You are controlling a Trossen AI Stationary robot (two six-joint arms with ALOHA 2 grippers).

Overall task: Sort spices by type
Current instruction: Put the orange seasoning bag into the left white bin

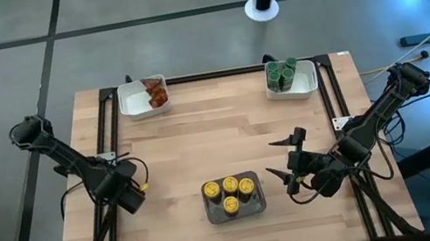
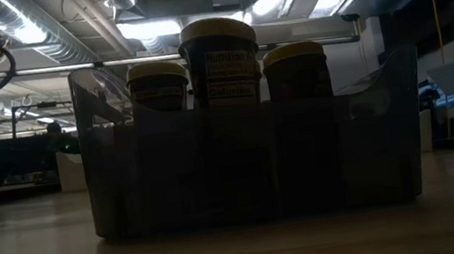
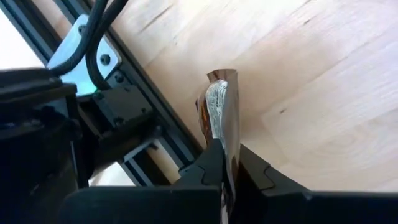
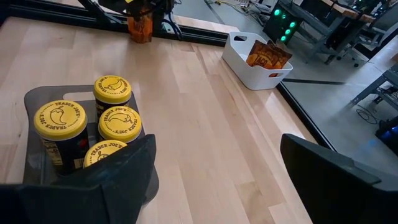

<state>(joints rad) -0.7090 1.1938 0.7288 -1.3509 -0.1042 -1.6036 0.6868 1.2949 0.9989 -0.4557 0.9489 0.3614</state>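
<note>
Grey floor surrounds a pale wooden worktop (image 1: 201,141) edged with black rails. From above, three containers sit on it: a white tray (image 1: 134,105) at the far left corner holds reddish-orange packets (image 1: 157,92), a second white tray (image 1: 304,82) at the far right corner holds green-lidded jars (image 1: 282,71) standing upright, and a grey tray (image 1: 236,212) near the front middle holds four yellow-lidded jars (image 1: 231,194). The left gripper (image 1: 140,188) hangs over the left edge of the worktop with something small and orange at its tip; the right gripper (image 1: 291,163) sits just right of the grey tray, its fingers spread wide and empty. The level view is nearly filled by the dark wall of the grey tray (image 2: 250,164), with three yellow jar tops (image 2: 216,35) rising above its rim and ceiling lights behind; part of the left gripper, with its looping cable, shows at the upper left edge. The left wrist camera alone makes the grasp plain: the two dark fingers (image 3: 208,163) are closed on a crinkly reddish packet (image 3: 219,112), held upright above the wood beside the black rail. The right wrist camera looks past its own parted fingers (image 4: 323,171) at the yellow lids (image 4: 60,118), which carry a pepper drawing, and across the worktop to the white tray of packets (image 4: 245,59) and the held packet (image 4: 140,27) at the far edge.
</note>
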